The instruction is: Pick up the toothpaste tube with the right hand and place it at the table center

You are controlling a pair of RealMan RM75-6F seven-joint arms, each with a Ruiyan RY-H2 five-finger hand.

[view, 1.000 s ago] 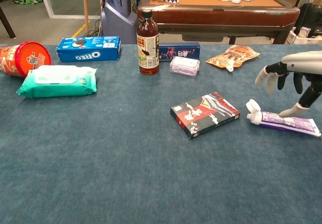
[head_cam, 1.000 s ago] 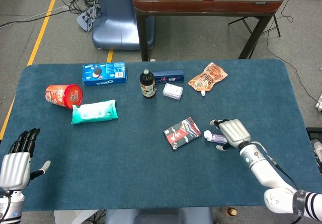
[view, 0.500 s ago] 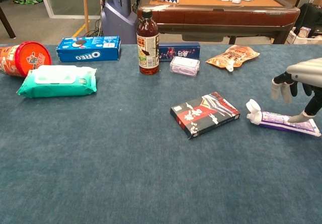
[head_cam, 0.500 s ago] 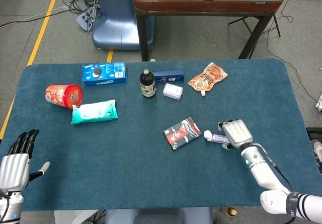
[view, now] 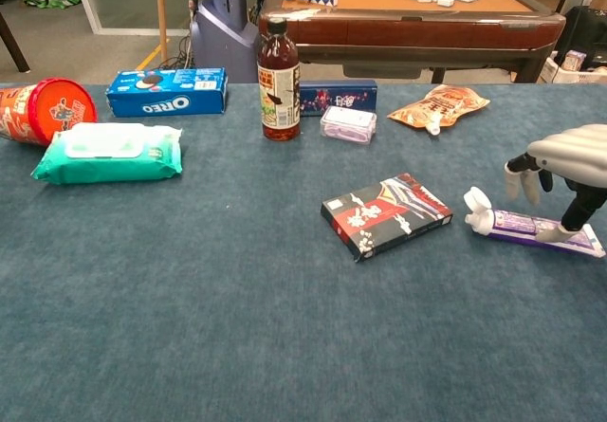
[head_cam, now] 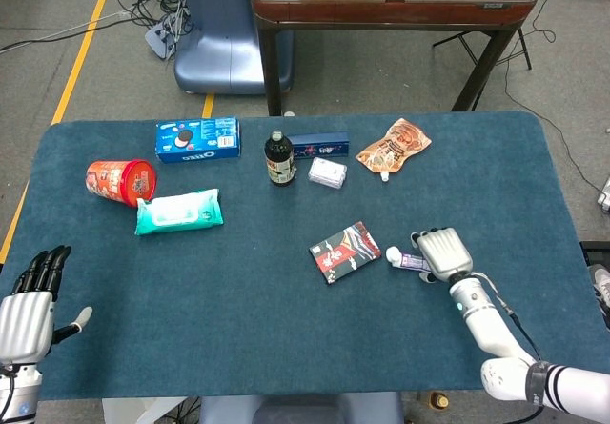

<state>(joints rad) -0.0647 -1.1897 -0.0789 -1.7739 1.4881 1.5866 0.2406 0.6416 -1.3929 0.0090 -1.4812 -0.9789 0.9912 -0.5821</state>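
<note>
Right hand (view: 567, 162) has dropped lower over the toothpaste tube (view: 531, 229) since a second ago and shifted slightly toward the counter's right edge; tube itself hasn't moved. Left hand (head_cam: 27, 314) is idle at the near-left corner, fingers straight, spread and empty, in nearly the same place in the head view as before.

Step in hand: reach/pre-grasp. Tube lies flat on the counter (view: 209, 308), white cap pointing at the patterned flat box (view: 387, 214) just beside it, well right of center. Right hand is palm-down over the tube's tail end, fingers curved downward and apart; the thumb tip looks to be touching the tube near the tail, other fingers hang above it. No closed grip yet, tube not lifted.

Next move, my read: close fingers against the thumb across the tube body, then lift and carry left to the open patch at center. Flat, thin tube on cloth; the pinch may slide off, and the box sits close to the cap.
</note>
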